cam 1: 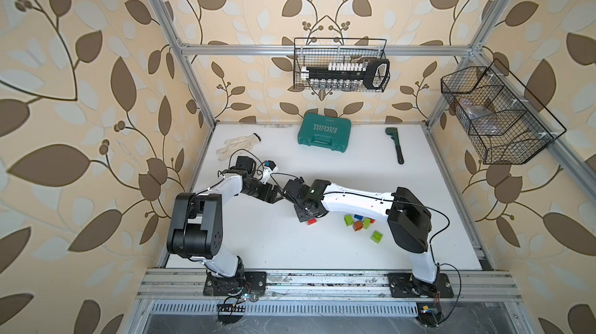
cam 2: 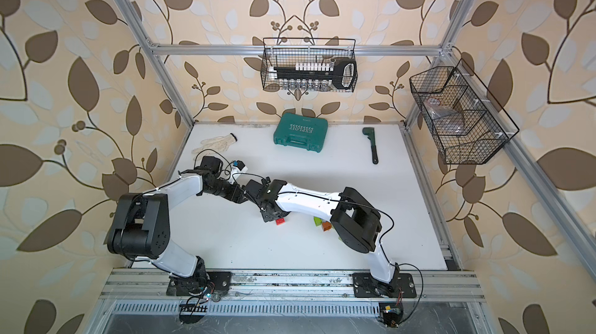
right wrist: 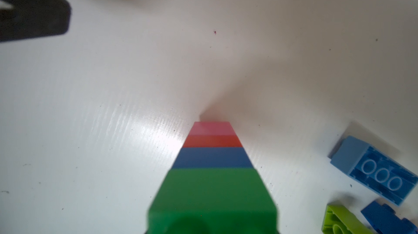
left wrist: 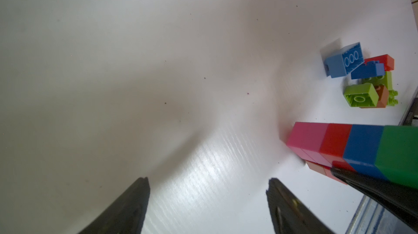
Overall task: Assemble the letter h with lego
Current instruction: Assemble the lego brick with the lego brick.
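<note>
The left arm (cam 1: 225, 184) and right arm (cam 1: 354, 201) match — white shell links, boxy black joint housings, thin black cables (cam 1: 448, 222) looping alongside. 2 black base plates (cam 1: 258, 279) with screws sit on the aluminium rail (cam 1: 322, 285). The left gripper (left wrist: 208, 179) has matte black wedge fingers.

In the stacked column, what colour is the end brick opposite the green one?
Pink; the end brick shows best in the left wrist view.

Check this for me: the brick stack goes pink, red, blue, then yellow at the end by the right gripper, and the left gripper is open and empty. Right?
Not quite. The brick at the end by the right gripper is green, not yellow. The right wrist view shows the brick stack going pink, red, blue, green. The left gripper is indeed open and empty.
</note>
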{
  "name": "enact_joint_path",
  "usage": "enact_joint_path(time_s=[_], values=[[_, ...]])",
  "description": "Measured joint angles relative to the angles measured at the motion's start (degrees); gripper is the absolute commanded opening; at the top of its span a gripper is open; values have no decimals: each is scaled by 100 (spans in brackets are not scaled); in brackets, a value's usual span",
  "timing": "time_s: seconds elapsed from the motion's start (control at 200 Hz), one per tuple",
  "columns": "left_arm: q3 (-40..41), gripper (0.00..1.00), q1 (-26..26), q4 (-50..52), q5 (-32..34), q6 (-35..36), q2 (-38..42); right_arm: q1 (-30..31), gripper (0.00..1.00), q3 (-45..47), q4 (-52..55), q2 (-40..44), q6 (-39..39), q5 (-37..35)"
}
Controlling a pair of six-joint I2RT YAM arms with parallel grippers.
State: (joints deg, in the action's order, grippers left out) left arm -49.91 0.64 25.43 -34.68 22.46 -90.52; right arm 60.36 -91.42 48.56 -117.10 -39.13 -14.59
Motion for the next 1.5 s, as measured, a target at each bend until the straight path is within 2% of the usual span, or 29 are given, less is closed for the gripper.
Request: enact_joint_path(time_s=[0.155,0.35,0.55,1.04,1.5], values=[[-7,84,0,2,-66,0,-31,-11,1,7,-83,-96,26,-7],[-9,84,0,4,-94,0,-83,-26,1,442,-782,92,160,-44],[-11,84,0,7,-96,0,-85,-50,1,533,-1060,116,170,-50],[-15,83,0,7,-120,0,-107,-48,3,271,-330,50,-55,-61],[-26,83,0,9,-127,0,-179,-46,3,310,-544,42,-334,-15]])
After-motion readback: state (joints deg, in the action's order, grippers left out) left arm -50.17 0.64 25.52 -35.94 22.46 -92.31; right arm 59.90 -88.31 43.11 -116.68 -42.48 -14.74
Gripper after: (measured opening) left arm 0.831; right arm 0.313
